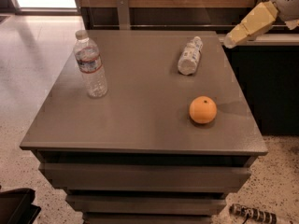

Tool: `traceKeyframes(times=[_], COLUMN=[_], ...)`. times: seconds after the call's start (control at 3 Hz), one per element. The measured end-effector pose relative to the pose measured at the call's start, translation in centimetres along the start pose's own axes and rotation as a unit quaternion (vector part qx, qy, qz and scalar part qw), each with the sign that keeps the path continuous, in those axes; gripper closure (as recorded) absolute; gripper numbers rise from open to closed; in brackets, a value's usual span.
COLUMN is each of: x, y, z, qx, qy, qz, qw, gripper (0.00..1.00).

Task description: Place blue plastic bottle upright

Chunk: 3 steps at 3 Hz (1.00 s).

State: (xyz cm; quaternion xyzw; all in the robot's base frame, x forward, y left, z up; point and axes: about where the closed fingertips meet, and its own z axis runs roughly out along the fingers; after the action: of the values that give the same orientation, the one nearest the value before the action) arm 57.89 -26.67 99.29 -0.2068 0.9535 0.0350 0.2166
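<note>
Just beyond the far right corner of the grey table (140, 125), the robot's pale yellow gripper (232, 38) hangs in the air, pointing down and left toward the tabletop. Whether it is open or closed cannot be told from this angle. It holds nothing and touches nothing.

Nearest to it, on the table's far right part, the blue plastic bottle (189, 57) lies on its side. It is small and clear, wrapped almost end to end in a wide pale printed label. One end points to the table's back edge, the other toward the table's middle. It is not yet upright.

It probably weighs little and has thin walls that give under pressure. Being round, it may roll if nudged from the side. A grip across the middle of the labelled body, squarely over its width, looks safest; the label should be less slippery than bare plastic.

Farther out, an orange (202, 109) sits near the table's right edge, closer to the front. A taller clear bottle (91, 66) with a blue-and-red label stands upright on the table's far left part.
</note>
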Motion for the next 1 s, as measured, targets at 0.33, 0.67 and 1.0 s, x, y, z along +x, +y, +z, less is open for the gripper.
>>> traceKeyframes(times=[0.33, 0.67, 1.0], x=[-1.5, -6.0, -6.0], y=[-1.1, -1.4, -1.4], z=[1.1, 1.5, 1.5], qx=[0.012, 0.031, 0.031], qy=[-0.004, -0.026, -0.026], qz=[0.053, 0.071, 0.071], qw=[0.9985, 0.9966, 0.9966], gripper=[0.0, 0.0, 0.0])
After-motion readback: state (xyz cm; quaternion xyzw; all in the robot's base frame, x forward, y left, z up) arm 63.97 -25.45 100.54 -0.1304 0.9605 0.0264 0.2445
